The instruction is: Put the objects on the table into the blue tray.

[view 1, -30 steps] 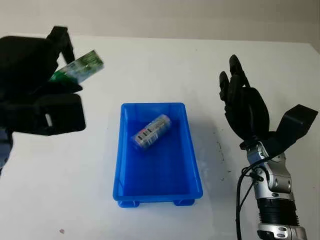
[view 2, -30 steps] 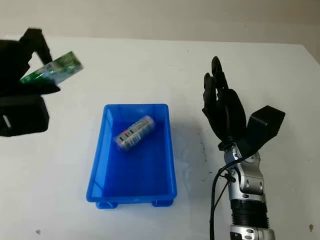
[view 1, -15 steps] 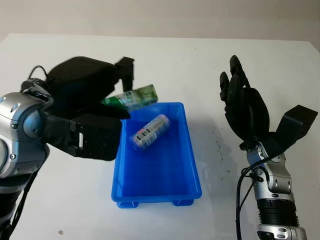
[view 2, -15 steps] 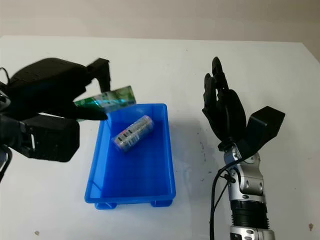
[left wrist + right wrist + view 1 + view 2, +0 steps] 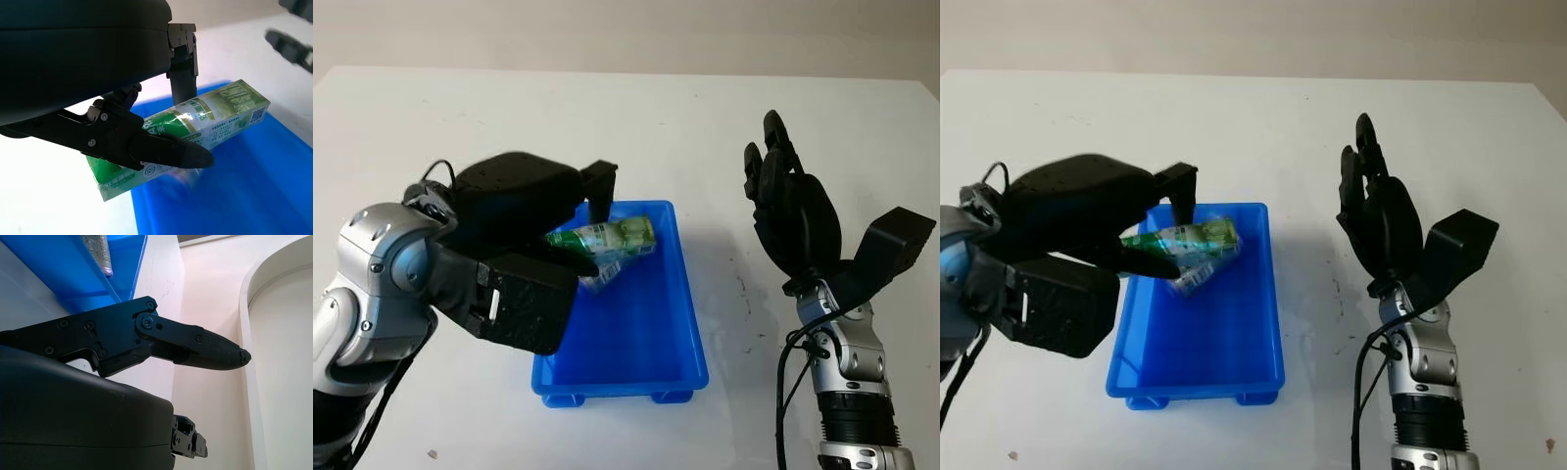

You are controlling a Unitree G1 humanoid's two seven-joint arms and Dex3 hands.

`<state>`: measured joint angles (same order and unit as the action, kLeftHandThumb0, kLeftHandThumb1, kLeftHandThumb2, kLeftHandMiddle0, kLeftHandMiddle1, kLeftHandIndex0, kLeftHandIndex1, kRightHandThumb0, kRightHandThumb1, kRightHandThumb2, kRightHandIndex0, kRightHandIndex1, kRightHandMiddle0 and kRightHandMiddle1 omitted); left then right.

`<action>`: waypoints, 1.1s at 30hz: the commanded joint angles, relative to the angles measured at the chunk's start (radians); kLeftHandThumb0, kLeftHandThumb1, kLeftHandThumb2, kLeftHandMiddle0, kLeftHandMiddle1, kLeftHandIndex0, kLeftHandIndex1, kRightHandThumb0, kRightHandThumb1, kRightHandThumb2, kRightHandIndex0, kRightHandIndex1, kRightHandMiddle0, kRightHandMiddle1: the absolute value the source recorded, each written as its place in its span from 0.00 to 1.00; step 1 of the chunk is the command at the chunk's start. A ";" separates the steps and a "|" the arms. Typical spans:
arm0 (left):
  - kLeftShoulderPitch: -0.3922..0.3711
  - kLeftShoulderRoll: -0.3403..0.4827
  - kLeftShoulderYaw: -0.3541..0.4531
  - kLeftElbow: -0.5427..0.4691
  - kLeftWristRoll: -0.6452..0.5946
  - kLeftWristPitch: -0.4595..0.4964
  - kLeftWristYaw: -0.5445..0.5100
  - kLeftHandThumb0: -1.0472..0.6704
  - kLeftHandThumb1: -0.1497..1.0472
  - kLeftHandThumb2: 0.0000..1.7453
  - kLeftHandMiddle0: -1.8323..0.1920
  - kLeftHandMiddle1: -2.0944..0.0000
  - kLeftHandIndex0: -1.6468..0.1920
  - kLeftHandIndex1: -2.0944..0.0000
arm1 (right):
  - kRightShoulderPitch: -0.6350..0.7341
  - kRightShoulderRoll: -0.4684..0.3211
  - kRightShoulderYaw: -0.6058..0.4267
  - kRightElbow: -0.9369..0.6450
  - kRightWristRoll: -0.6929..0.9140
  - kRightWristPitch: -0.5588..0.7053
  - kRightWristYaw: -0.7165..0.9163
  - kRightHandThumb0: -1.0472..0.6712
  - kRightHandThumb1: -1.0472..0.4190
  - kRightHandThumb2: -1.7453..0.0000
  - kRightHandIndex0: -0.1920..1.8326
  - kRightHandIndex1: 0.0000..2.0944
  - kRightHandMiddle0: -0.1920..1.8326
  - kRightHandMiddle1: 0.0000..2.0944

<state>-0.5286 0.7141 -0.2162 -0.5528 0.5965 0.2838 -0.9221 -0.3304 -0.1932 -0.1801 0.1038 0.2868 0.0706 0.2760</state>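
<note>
Holding item one, your left hand (image 5: 533, 250) pinches a green box (image 5: 195, 125) between its black fingers (image 5: 166, 152), above the far end of the blue tray (image 5: 680, 323).

Green box: long, rectangular, glossy wrapping in green and white with printed labels and a small code square on one end. It lies roughly level, tilted a little, one end poking out past the fingers toward the tray's middle. You cannot tell whether it touches anything beneath it.

Item two, silver can (image 5: 1197, 276): cylindrical, metallic, printed label, lying on its side inside the tray near the far end, mostly hidden under the green box and the left hand.

Blue tray: rectangular moulded plastic, smooth, shallow walls with a rolled rim, small feet visible at the near edge. It sits on the table (image 5: 705, 127), between your two arms.

Right hand (image 5: 788, 211): open, raised upright to the right of the tray and well apart from it, holding nothing. Its shell is matt black; the wrist below is bare metal with a black cable.

Table: white, flat, matt, with a few small dark specks right of the tray. Beyond the far edge, a plain pale wall (image 5: 626, 34).
</note>
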 commanded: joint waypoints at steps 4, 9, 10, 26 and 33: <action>0.027 -0.013 0.000 -0.031 -0.055 -0.002 -0.010 0.33 1.00 0.16 0.34 0.00 0.67 0.00 | 0.003 0.000 0.001 -0.027 0.002 0.002 0.000 0.20 0.00 0.61 0.00 0.00 0.00 0.00; 0.045 -0.022 -0.006 -0.040 -0.083 0.007 -0.008 0.32 1.00 0.19 0.37 0.00 0.73 0.01 | 0.002 0.004 0.000 -0.027 0.006 0.005 -0.003 0.20 0.00 0.61 0.00 0.00 0.00 0.00; 0.048 -0.026 -0.006 -0.040 -0.091 0.014 -0.007 0.31 1.00 0.19 0.39 0.00 0.75 0.02 | 0.002 0.005 0.001 -0.029 0.002 0.007 -0.009 0.20 0.00 0.62 0.00 0.00 0.00 0.00; 0.008 -0.001 0.013 -0.050 -0.277 0.154 -0.048 0.20 1.00 0.23 0.99 1.00 1.00 0.96 | -0.004 0.003 0.006 -0.019 0.007 0.001 -0.005 0.20 0.00 0.61 0.00 0.00 0.00 0.00; -0.003 -0.020 0.073 -0.065 -0.352 0.253 -0.002 0.17 1.00 0.22 1.00 1.00 1.00 1.00 | -0.009 0.011 0.009 -0.017 0.010 0.008 -0.010 0.21 0.00 0.61 0.00 0.00 0.00 0.00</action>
<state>-0.5181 0.7013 -0.1686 -0.6034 0.2568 0.5217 -0.9367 -0.3305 -0.1895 -0.1691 0.0968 0.2893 0.0743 0.2673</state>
